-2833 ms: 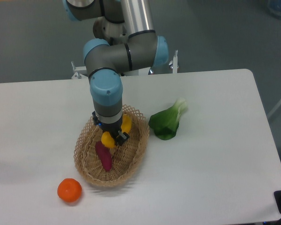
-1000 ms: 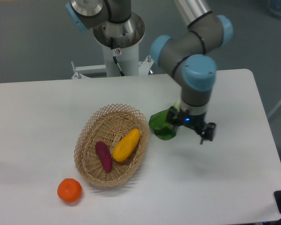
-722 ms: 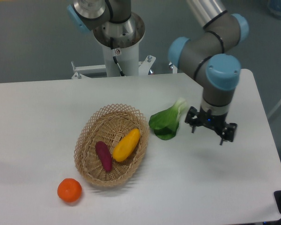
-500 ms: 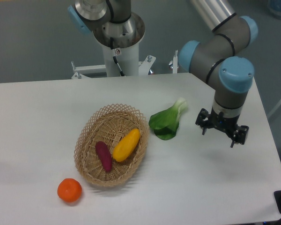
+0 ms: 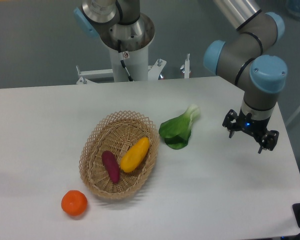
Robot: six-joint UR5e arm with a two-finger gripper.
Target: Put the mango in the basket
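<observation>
The yellow-orange mango (image 5: 134, 154) lies inside the woven wicker basket (image 5: 92, 145), leaning toward its right side. A dark purple oblong piece (image 5: 110, 166) lies beside it in the same basket. My gripper (image 5: 249, 138) hangs over the right part of the table, far from the basket. Its fingers are spread apart and hold nothing.
A green leafy vegetable (image 5: 179, 130) lies just right of the basket. A round orange fruit (image 5: 74, 202) sits near the front left. The table's right edge is close to the gripper. The robot's base column (image 5: 126, 40) stands behind the table.
The gripper let go of the mango in the basket, then swung right across the table, past the leafy vegetable, to the right side.
</observation>
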